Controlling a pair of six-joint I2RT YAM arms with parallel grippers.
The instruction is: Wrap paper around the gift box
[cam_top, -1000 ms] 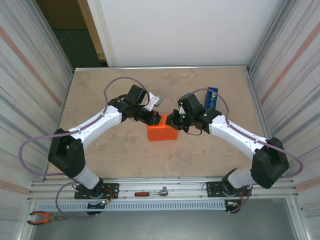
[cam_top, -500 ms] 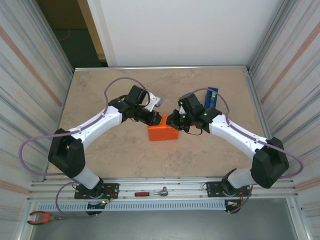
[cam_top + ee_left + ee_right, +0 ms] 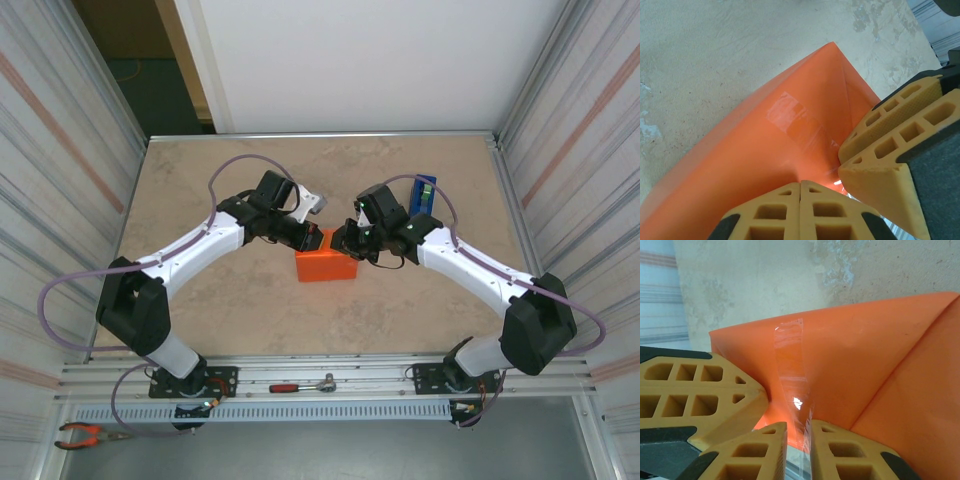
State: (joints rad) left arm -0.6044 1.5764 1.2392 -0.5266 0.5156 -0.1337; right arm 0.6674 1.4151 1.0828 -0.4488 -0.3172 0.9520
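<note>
Lying smooth, crisply creased: orange paper (image 3: 765, 150) | left gripper (image 3: 800, 192) closed tight | right gripper (image 3: 799, 437) nipping glossy clear tape (image 3: 790, 352)

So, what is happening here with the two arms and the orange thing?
Both arms meet mid-table at the gift box, which is hidden under the orange paper. The left arm has its jaws shut at the paper. The right arm has its jaws nearly closed around a strip of clear tape stuck on the paper; they seem to be taping the wrap.
</note>
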